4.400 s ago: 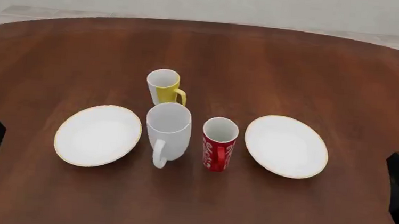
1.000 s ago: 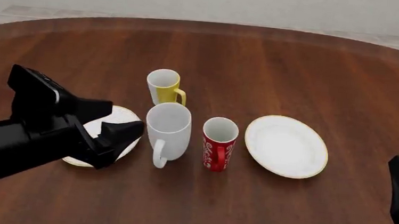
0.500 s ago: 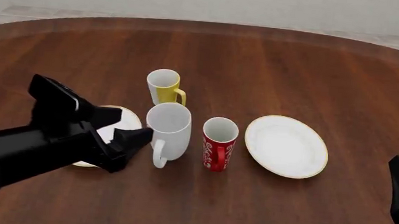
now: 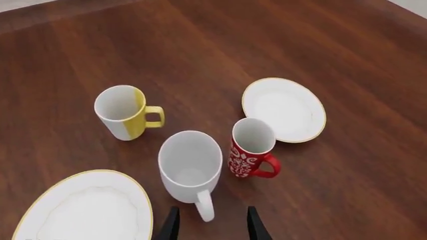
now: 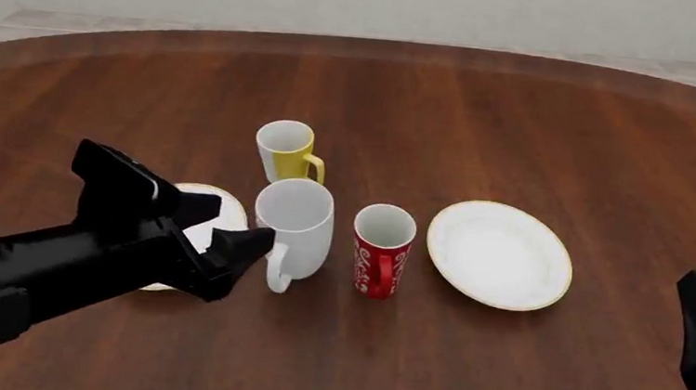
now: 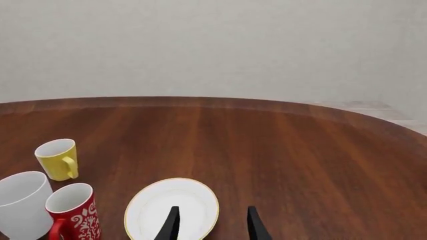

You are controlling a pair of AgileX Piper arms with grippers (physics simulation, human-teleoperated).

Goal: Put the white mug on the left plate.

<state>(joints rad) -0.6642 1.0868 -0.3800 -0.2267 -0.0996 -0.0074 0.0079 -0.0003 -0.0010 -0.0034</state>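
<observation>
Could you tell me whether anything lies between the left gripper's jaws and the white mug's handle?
Nothing: in the left wrist view, only bare table separates the open left gripper from the white mug, whose handle points between the jaws.

Tall, plain, glossy all-white mug (image 5: 294,229) with a loop handle: upright on the brown wooden bench (image 5: 479,121), mouth open upward, interior empty. Handle faces the arms' side of the bench. Position: just right of the left plate, apart from it.

Round, shallow white plate with a thin gold rim (image 4: 87,210): flat on the bench, nothing on it as seen in the left wrist view. In the front view, the left arm largely hides it; only a part of the rim and white surface shows.
</observation>
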